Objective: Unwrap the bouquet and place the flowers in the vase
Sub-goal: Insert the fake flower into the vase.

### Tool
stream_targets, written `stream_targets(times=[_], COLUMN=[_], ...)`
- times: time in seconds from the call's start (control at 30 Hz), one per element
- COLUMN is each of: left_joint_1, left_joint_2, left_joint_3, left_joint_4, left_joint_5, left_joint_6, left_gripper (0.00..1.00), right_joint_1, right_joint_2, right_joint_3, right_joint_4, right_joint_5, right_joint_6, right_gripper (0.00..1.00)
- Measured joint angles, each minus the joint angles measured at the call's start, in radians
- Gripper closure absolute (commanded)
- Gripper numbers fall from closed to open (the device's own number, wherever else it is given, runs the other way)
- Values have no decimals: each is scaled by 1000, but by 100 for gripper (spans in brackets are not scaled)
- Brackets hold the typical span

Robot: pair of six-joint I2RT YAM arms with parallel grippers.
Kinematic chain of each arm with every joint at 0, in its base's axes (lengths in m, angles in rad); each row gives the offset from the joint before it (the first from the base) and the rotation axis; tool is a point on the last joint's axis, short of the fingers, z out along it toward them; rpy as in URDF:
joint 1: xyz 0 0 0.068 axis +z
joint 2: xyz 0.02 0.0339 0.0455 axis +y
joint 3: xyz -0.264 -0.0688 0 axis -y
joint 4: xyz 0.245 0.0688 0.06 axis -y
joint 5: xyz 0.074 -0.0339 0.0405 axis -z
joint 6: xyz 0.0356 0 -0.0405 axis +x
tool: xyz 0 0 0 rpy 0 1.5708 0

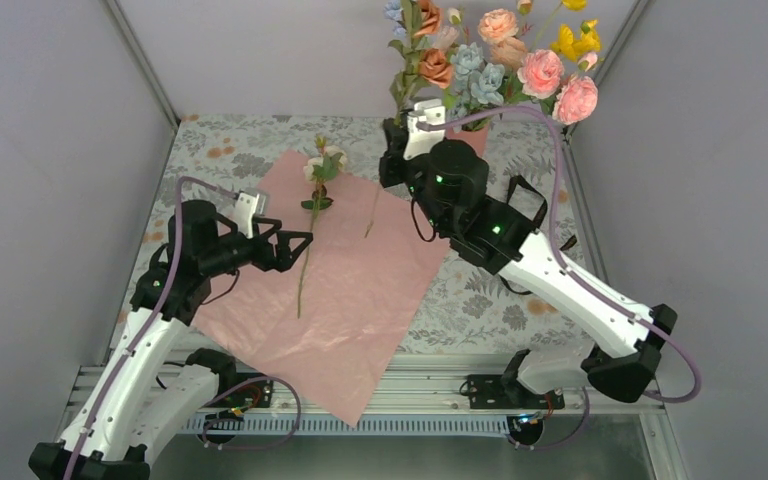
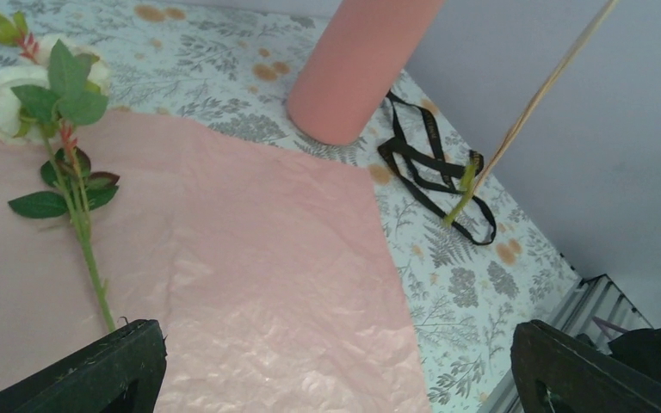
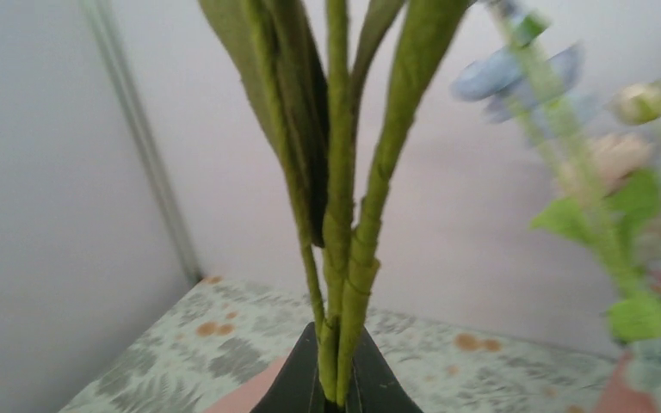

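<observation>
Pink wrapping sheet (image 1: 360, 300) lies spread flat before the vase (image 2: 357, 69), which already holds most flowers (image 1: 505, 60). The right gripper (image 3: 337, 379) pinches green stems (image 3: 344, 258) beside the vase, seemingly not yet inserted. One white flower (image 1: 315, 190) lies on the sheet, well apart from the vase, by the wide-spread left gripper (image 1: 298, 243).

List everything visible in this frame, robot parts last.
wrapping sheet: one, pink, spread flat, centre
white flower: one, white, lying on sheet
vase: one, salmon-pink, back right
flowers: many, mixed colours, in vase
held stems: about three, green, raised beside vase
ribbon: one, black, beside vase
tablecloth: one, grey floral, under everything
left hand: one, black, open above sheet
right hand: one, black, shut on held stems
</observation>
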Motion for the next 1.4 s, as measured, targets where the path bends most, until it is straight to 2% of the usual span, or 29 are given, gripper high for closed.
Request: stream_targets(times=[0.17,0.33,0.5,0.67,1.4], left_joint_1=[0,0,0,0,0], left_joint_2=[16,20,19,18,-2], left_joint_3=[-18,-20,-26,-27,-35], left_joint_4=[-1,0,0,0,8], left_joint_5=[-20,-39,-43,-43,-31], left_joint_6=[12,16,19,19,19], left_gripper=[0,0,0,0,0], right_joint_1=[-44,-179,-293,-354,-506], right_joint_2=[-51,-102,-153,-165,-71], right_joint_3=[-54,-122,-165,-177,-187], right_joint_4=[71,130,202,288,566], right_joint_5=[120,156,132,81,-44], right_joint_6=[-100,-135,-146,-159,-329], right_gripper=[96,96,96,96,96])
